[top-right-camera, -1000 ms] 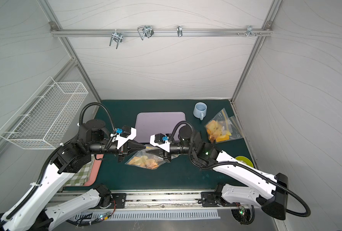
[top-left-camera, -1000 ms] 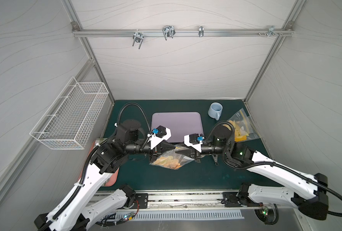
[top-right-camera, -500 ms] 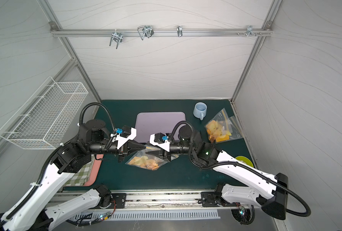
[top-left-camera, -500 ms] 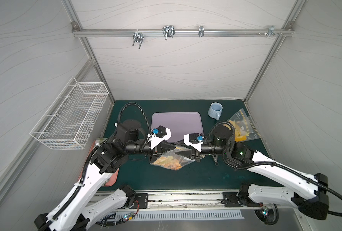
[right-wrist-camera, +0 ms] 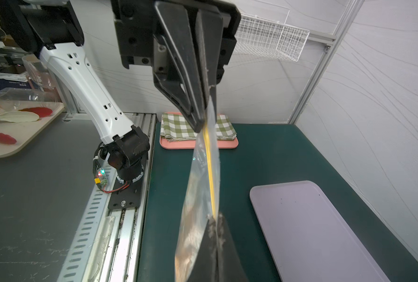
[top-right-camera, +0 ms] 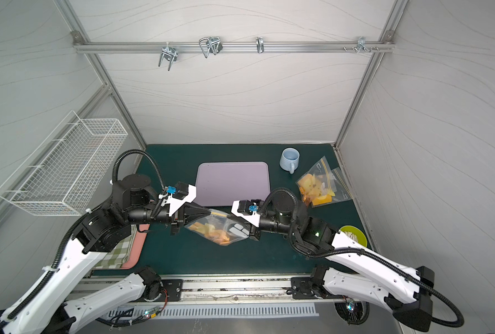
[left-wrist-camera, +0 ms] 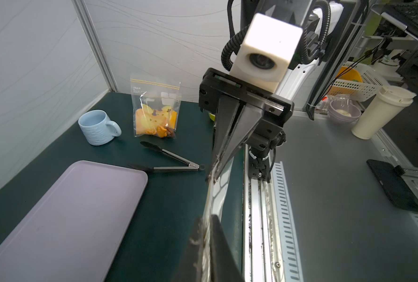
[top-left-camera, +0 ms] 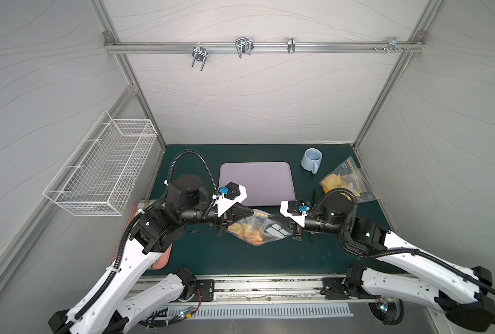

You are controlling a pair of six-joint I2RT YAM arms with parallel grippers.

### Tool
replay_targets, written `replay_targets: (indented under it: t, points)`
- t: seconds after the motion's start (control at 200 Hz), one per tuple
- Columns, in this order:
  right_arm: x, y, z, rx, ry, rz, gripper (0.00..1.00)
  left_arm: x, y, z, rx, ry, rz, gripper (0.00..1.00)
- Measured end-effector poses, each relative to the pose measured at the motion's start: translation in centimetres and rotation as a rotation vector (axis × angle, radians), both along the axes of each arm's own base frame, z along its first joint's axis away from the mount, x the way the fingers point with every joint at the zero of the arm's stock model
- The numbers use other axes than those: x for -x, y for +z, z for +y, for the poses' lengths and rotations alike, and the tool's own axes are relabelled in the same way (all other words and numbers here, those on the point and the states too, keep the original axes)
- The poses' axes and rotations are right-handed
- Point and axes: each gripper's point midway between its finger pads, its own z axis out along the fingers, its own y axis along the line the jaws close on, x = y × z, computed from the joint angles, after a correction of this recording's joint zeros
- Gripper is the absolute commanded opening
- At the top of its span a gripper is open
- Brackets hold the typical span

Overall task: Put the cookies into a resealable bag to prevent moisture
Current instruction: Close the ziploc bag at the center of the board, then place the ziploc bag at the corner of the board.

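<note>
A clear resealable bag (top-left-camera: 269,228) with a yellow seal strip hangs taut above the green mat between my two grippers. Orange cookies (top-left-camera: 245,231) lie in its lower left part. My left gripper (top-left-camera: 253,213) is shut on the bag's left top corner. In the left wrist view its fingertips (left-wrist-camera: 199,227) pinch the bag's edge (left-wrist-camera: 217,195). My right gripper (top-left-camera: 271,216) is shut on the right end of the top edge. In the right wrist view it (right-wrist-camera: 215,219) clamps the strip (right-wrist-camera: 209,171).
An empty purple tray (top-left-camera: 258,185) lies behind the bag, and black tongs (left-wrist-camera: 169,158) lie beside it. At the back right are a blue mug (top-left-camera: 311,160) and a second bag (top-left-camera: 346,185) with cookies. A pink tray with a checked cloth (right-wrist-camera: 198,144) is front left. A wire basket (top-left-camera: 104,167) hangs on the left wall.
My right gripper has shifted to the right along the bag's top edge, away from the left gripper, and the bag is stretched wider. The left arm has stayed in place.
</note>
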Motion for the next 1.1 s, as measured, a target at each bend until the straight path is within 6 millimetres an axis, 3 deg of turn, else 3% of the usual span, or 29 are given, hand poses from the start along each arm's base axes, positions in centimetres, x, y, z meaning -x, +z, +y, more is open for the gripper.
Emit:
replay_targets:
  t: [0.075,0.16,0.28,0.375,0.69,0.905,1.1]
  points:
    - [-0.3,-0.5,-0.1,0.023,-0.023,0.014,0.00,-0.7,0.2,0.0,0.011,0.037,0.004,0.89]
    - [-1.1,-0.7,-0.5,0.048,-0.067,0.037,0.00,-1.9,0.1,0.1,0.017,0.107,0.011,0.99]
    - [-3.0,-0.3,-1.5,0.073,-0.176,0.080,0.00,-4.1,-0.8,0.9,0.012,0.245,0.024,0.99]
    - [-5.6,0.0,-3.3,0.091,-0.320,0.132,0.00,-6.2,-1.6,1.7,0.004,0.369,0.034,0.99]
    - [-15.4,-0.3,-13.3,0.135,-0.863,0.312,0.00,-11.9,-5.7,4.2,-0.066,0.674,0.159,0.99]
    - [-20.2,-2.1,-18.6,0.151,-1.064,0.427,0.00,-13.4,-8.1,5.2,-0.111,0.764,0.204,0.99]
    - [-22.7,-3.7,-21.7,0.167,-1.161,0.485,0.00,-13.6,-9.0,5.7,-0.127,0.792,0.214,0.99]
